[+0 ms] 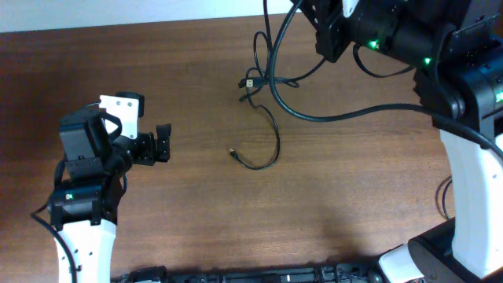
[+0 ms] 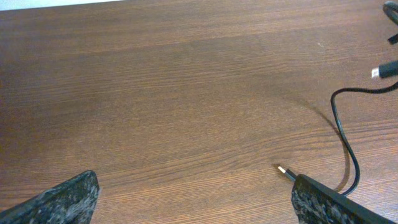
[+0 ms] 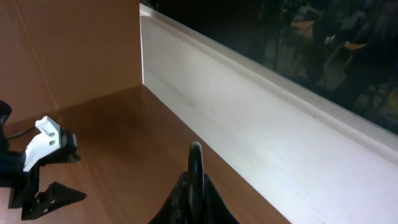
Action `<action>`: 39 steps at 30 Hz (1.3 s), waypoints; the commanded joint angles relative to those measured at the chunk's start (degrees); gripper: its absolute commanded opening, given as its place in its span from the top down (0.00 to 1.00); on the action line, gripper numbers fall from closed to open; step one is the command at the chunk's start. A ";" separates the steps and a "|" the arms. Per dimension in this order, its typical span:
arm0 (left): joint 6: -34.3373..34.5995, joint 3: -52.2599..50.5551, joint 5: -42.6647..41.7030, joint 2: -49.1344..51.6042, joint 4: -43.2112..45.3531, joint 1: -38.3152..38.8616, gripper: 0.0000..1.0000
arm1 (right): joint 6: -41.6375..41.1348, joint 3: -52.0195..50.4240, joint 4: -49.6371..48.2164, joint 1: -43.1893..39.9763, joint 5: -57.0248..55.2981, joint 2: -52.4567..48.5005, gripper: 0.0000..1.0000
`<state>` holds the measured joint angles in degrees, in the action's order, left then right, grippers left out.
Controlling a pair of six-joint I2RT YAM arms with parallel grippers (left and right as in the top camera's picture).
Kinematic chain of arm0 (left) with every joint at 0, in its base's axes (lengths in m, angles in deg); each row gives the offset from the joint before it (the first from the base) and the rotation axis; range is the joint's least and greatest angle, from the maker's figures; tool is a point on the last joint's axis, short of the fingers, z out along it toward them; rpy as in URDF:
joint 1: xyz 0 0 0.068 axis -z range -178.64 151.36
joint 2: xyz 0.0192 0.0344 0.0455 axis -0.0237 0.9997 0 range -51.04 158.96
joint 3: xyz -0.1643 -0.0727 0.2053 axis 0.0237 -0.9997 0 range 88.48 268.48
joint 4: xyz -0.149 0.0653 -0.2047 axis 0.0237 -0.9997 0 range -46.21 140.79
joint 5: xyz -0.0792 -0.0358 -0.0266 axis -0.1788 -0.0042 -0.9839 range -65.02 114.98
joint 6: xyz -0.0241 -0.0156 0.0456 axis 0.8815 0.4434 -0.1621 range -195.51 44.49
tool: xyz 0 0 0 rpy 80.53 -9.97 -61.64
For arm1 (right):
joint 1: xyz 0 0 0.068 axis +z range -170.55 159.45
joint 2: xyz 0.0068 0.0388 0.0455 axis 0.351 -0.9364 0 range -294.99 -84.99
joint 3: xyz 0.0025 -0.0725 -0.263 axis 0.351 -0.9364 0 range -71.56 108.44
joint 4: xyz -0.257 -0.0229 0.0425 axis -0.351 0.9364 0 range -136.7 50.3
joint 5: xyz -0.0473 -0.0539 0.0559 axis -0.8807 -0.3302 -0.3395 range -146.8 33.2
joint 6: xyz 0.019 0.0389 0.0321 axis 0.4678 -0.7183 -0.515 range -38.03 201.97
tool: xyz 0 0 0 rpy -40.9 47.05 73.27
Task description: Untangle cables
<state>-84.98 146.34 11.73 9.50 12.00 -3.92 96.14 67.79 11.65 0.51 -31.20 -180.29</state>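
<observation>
Thin black cables (image 1: 271,94) lie at the table's far centre, crossing in a small tangle around a plug (image 1: 250,81). One strand curves down to a metal-tipped plug (image 1: 233,154). That plug (image 2: 286,173) and its cord (image 2: 347,146) show in the left wrist view, just beyond my right-hand finger. My left gripper (image 1: 161,145) (image 2: 193,208) is open and empty, high over bare wood left of the plug. My right gripper (image 1: 327,41) (image 3: 196,193) is raised at the far right, shut on a black cable (image 3: 196,165) that hangs down toward the tangle.
A longer cable run (image 1: 354,115) sweeps right from the tangle toward the right arm's base. Another plug end (image 2: 385,70) lies at the right edge of the left wrist view. A white wall (image 3: 261,137) borders the table's far edge.
</observation>
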 commanded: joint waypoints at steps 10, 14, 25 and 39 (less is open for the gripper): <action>-0.52 0.02 -54.34 28.96 20.37 8.46 0.01 | -10.25 0.87 -5.57 0.24 0.74 0.46 0.96; -0.52 0.02 -56.39 35.15 33.27 15.69 0.01 | -20.59 0.87 -12.74 0.26 0.76 0.46 0.96; 13.03 0.02 -19.47 35.15 33.14 16.46 1.00 | -33.57 0.85 -15.78 -6.82 1.38 0.46 0.96; 37.64 0.02 -3.21 35.15 18.05 -1.20 1.00 | -33.57 0.85 -7.02 -41.24 0.72 0.44 0.96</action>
<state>-49.47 146.45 6.39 44.45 30.38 -2.87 62.66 67.79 3.98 -34.86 -29.34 -180.29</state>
